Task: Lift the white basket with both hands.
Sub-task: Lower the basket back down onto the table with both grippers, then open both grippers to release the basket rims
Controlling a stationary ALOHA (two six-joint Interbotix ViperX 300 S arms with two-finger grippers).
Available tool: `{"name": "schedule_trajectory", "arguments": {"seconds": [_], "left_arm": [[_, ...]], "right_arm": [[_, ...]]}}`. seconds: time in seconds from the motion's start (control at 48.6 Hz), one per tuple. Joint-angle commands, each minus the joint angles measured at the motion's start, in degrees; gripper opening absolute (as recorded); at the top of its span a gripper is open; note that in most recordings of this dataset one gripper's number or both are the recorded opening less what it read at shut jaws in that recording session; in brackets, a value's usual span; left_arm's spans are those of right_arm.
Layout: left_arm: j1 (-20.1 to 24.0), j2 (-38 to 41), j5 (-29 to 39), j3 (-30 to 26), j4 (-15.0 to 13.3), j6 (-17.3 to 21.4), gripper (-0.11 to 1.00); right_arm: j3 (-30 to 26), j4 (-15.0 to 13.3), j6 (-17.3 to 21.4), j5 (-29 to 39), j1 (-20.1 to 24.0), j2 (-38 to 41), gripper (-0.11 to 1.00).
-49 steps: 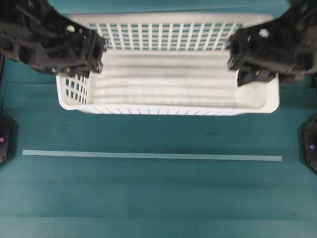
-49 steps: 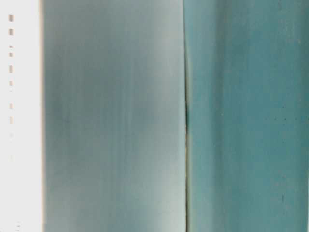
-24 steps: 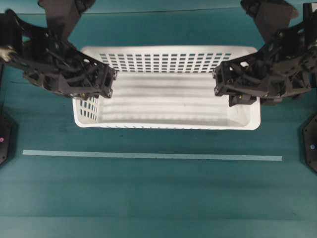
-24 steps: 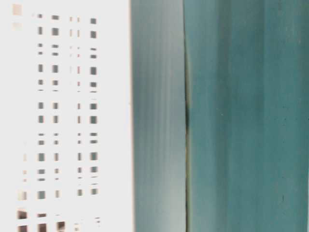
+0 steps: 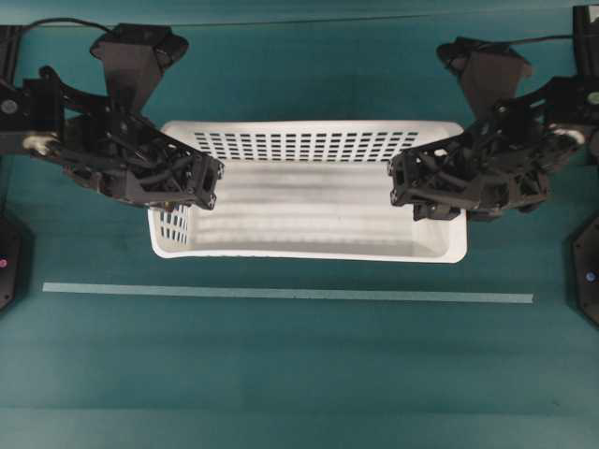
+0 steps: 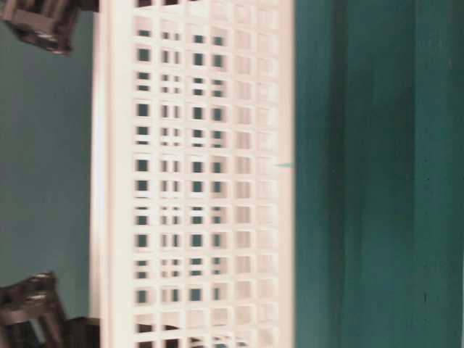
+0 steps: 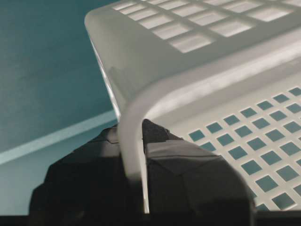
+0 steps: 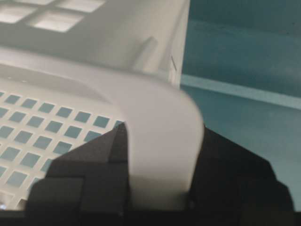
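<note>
The white basket (image 5: pixel 309 254) is a rectangular slotted plastic tub at the back middle of the teal table, held level by its two short ends. My left gripper (image 5: pixel 187 182) is shut on the rim of its left end, one finger inside the wall and one outside; the left wrist view (image 7: pixel 134 136) shows the rim (image 7: pixel 155 52) pinched between the black pads. My right gripper (image 5: pixel 421 187) is shut on the rim of the right end, as the right wrist view (image 8: pixel 160 155) shows. The table-level view shows the basket's slotted long wall (image 6: pixel 196 174). I cannot tell whether its floor touches the table.
A pale tape line (image 5: pixel 281 295) runs across the teal table in front of the basket; it also shows in the left wrist view (image 7: pixel 56 136) and the right wrist view (image 8: pixel 244 92). Black arm bases sit at the left edge (image 5: pixel 7 262) and right edge (image 5: pixel 588 271).
The basket looks smaller in the overhead view and has dropped away from that camera, both grippers still clamped on it. The table-level view showed its underside, now its long wall.
</note>
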Motion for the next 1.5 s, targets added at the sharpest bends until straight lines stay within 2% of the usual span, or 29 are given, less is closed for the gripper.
{"name": "schedule_trajectory", "arguments": {"seconds": [0.0,0.432,0.617,0.72,0.905,1.09,1.296,1.481], "left_arm": [[-0.4,0.7,-1.4,0.6,0.3,0.3,-0.01],[-1.1,4.6,-8.0,7.2,0.4,0.1,-0.01],[-2.4,5.4,-10.5,8.9,0.4,-0.2,-0.01],[-2.9,6.5,-11.9,9.3,0.4,-1.4,-0.01],[-3.7,8.3,-15.2,10.7,0.4,-3.9,-0.01],[-2.7,8.4,-16.9,11.2,0.4,-3.7,-0.01],[-1.9,8.5,-18.2,11.3,0.4,-3.8,-0.01],[-2.3,9.3,-19.1,11.3,0.4,-4.0,-0.01]], "right_arm": [[0.9,0.1,-3.5,-1.5,1.8,2.8,0.2],[4.6,0.2,-3.6,-7.9,3.5,8.0,0.19],[8.2,2.2,-3.7,-13.9,4.2,8.7,0.19],[9.6,3.0,-3.7,-14.6,4.9,9.4,0.2],[9.4,2.8,-3.8,-15.7,5.3,11.2,0.2],[9.2,2.7,-4.8,-17.2,4.7,13.2,0.2],[8.7,2.9,-8.3,-16.6,2.3,13.4,0.2],[8.5,3.5,-8.8,-16.3,2.0,13.5,0.19]]}}
